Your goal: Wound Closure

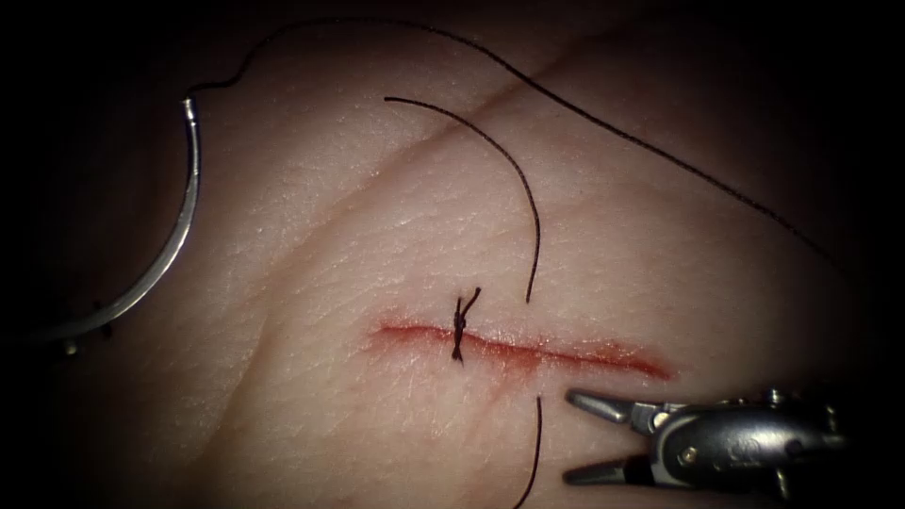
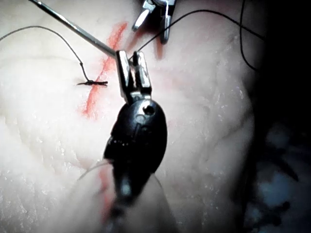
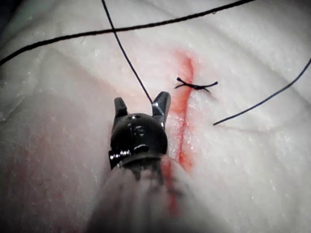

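Needle [image 1: 179,236] lay clear of the tissue [image 1: 311,226], far left of the cut [image 1: 528,351], its curve running top to bottom. My left claw [image 2: 132,58] pinched it near one end, as the left wrist view confirmed; the endoscope view left that grip in shadow. My right claw [image 1: 589,438] stood spread and empty just below the right end of the cut, nearer the cut than the left. One knot [image 1: 462,325] sat across the cut. Thread [image 1: 603,123] trailed from the needle over the tissue. The right wrist view showed a strand crossing just beside my open right claw.
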